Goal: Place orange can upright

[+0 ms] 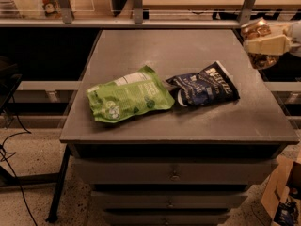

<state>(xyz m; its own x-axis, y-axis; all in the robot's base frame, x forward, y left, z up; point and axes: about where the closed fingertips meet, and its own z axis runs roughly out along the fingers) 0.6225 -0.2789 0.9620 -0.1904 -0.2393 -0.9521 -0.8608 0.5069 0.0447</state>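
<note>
The orange can is a small shiny orange-bronze can held in the air at the right edge of the view, above the table's far right corner. My gripper is shut on the orange can, with a pale finger crossing its middle. The can stands roughly upright in the grip. Its lower part shows below the finger. The arm runs off the right edge of the view.
A grey table with drawers below bears a green snack pouch at front left and a dark blue chip bag to its right. A railing and shelf run behind. A cardboard box stands on the floor at lower right.
</note>
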